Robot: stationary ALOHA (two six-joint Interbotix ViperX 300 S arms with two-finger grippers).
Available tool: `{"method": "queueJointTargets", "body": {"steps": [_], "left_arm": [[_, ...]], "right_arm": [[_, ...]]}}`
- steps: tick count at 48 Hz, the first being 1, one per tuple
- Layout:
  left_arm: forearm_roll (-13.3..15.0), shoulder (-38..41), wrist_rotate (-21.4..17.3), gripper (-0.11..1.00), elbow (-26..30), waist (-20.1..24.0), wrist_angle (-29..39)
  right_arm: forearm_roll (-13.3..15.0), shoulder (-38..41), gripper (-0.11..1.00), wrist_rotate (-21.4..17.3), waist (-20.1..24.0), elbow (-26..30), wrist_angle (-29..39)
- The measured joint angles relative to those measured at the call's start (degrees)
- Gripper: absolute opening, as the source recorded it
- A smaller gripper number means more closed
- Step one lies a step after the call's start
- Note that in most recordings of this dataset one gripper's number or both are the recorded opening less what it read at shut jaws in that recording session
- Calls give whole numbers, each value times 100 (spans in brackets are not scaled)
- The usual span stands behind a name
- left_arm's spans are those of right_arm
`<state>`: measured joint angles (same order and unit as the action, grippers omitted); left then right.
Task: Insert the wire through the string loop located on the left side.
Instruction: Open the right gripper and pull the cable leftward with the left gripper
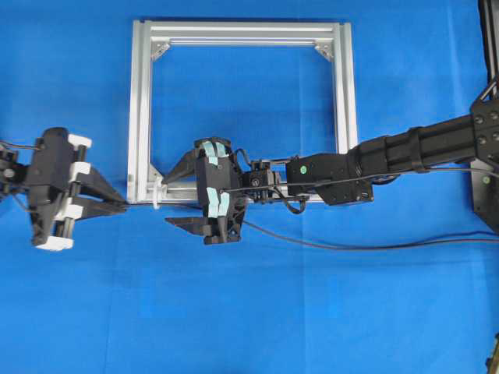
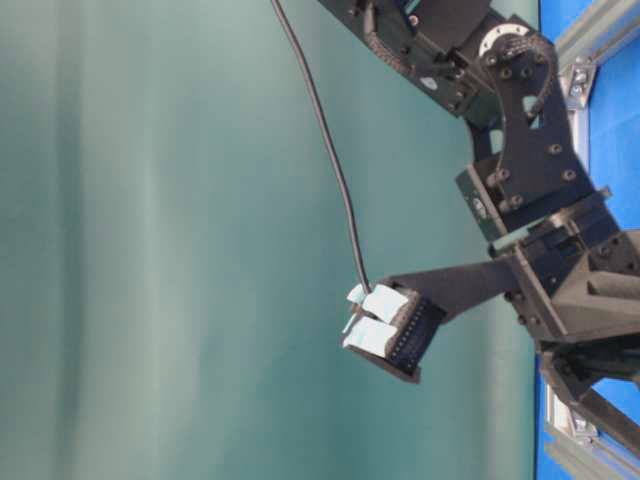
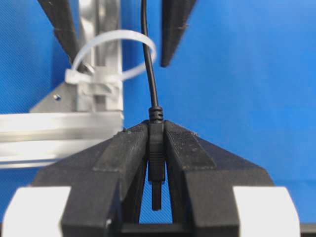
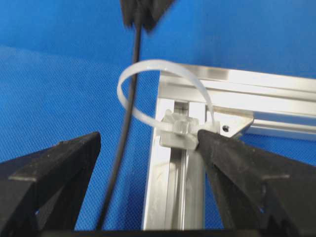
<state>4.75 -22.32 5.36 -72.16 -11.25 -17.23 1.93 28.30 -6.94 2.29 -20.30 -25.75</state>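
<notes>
My left gripper [image 1: 123, 205] [image 3: 156, 126] is shut on the black plug end of the wire [image 3: 156, 143], just left of the frame's lower-left corner. From the plug the wire [image 4: 129, 106] runs on through the white string loop [image 3: 118, 42] [image 4: 163, 66] [image 1: 158, 195] tied to that corner. It then trails off to the right across the cloth [image 1: 351, 247]. On the other side of the loop, my right gripper [image 1: 165, 201] [image 4: 148, 138] is open. Its fingers straddle the corner and the wire without touching the wire.
The square aluminium frame [image 1: 140, 117] lies flat on the blue cloth, with corner brackets inside it. The right arm [image 1: 405, 152] reaches across the frame's lower bar. In the table-level view the right arm's taped finger [image 2: 385, 330] and the wire [image 2: 330, 150] show.
</notes>
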Motion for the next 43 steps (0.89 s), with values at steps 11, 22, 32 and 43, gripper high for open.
{"method": "queueJointTargets", "body": {"steps": [11,22,32,43], "left_arm": [[0,-1081,281,8,-185,-132,976],[0,-2250,483,7,-413,-149,1942],[0,-2848,527,8,-483,-158,2338],[0,-2830,527,8,-501,-149,2347]], "right_arm": [[0,0,90,9,0,-9,-9],[0,0,90,0,0,-9,-9],[0,0,90,0,0,-9,-18],[0,0,90,0,0,-9,-44]]}}
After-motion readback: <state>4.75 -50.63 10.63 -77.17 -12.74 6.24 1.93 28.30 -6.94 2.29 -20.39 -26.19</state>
